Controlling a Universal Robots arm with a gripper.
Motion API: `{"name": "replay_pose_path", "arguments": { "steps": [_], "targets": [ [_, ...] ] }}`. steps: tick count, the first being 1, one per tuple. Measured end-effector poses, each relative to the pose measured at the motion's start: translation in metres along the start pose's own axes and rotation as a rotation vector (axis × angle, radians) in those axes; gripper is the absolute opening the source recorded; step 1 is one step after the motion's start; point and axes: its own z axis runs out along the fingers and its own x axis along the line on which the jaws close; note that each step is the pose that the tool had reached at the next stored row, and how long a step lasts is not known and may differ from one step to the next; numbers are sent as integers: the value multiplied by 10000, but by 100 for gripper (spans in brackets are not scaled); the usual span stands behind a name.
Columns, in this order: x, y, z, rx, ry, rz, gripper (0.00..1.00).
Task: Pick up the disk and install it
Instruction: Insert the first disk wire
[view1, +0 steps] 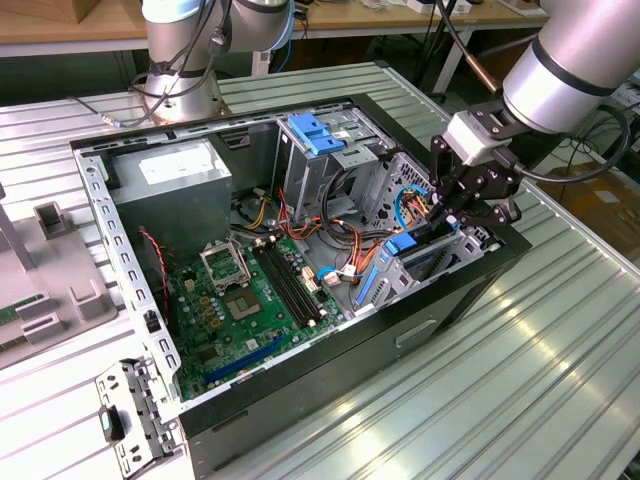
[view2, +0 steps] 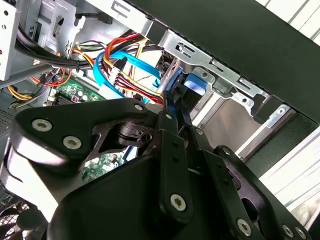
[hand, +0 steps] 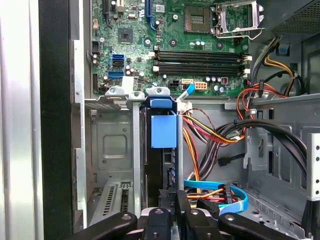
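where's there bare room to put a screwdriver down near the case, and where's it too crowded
Bare patches: the ribbed metal table in front of the computer case, and the strip toward the exterior view's right past the gripper. Crowded: inside the case, where cables tangle between the motherboard and the drive cage holding the disk.

- Ribbed silver metal tabletop: brushed, dull sheen.
- Black computer case: matt painted outer wall, bare grey sheet steel inside.
- Green motherboard: glossy board.
- Blue plastic carrier frame of the disk: smooth, satin.
- Black gripper: matt metal links with shiny screw heads.
- Arm's silver shell: smooth, semi-gloss.
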Motion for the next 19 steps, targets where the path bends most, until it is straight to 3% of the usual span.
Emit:
{"name": "replay_pose_path", "arguments": {
  "steps": [3,6,7,10,13,16,18,19],
  "targets": [
    [0,0,2,0,-2,0,19],
    [1,0,3,0,-2,0,31],
    [0,0,1,0,-2,0,31],
    [-11,-2,-80,0,-1,0,31],
    [-22,-2,-86,-2,-2,0,31],
    [-25,-2,-71,-19,-2,3,23],
    [-24,-3,-62,-31,-4,4,11],
    [-23,-7,-55,-41,-4,5,11]
  ]
}}
